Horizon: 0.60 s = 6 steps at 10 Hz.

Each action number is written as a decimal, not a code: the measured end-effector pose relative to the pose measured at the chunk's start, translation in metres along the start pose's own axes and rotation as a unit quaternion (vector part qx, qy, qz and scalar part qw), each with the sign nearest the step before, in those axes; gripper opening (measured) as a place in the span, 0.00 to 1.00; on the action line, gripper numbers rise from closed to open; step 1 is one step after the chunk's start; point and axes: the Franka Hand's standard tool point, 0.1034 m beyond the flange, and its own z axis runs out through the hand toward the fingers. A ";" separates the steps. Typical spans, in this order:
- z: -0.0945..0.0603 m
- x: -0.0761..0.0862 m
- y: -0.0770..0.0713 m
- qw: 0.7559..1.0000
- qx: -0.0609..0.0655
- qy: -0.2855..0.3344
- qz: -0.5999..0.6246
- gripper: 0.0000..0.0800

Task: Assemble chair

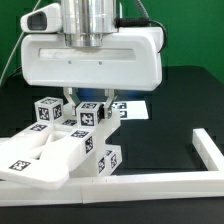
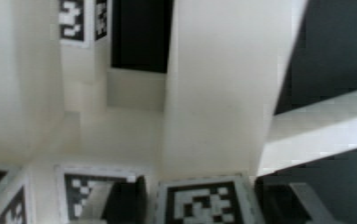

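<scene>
A: Black tabletop (image 1: 185, 115), green wall behind. Biggest thing?
B: Robot body (image 1: 92, 55), top centre. Below it the chair parts (image 1: 75, 140), white tagged blocks, lower left to centre, against the border rail (image 1: 165, 178).
A: Marker board?
B: Small, right of centre (image 1: 130, 108).
A: Gripper?
B: Gripper (image 1: 88, 108) down among upright blocks; fingers flank one, can't tell whether clamped.

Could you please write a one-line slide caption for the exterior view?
Panda arm's hand lowered among tagged white chair parts beside the white border rail on a black table.
</scene>
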 end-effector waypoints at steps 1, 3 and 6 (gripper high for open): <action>0.000 0.000 0.000 0.999 0.000 0.001 0.043 0.35; 0.000 0.001 0.000 0.986 0.000 0.005 0.164 0.35; -0.001 0.006 0.003 0.956 0.009 0.004 0.292 0.35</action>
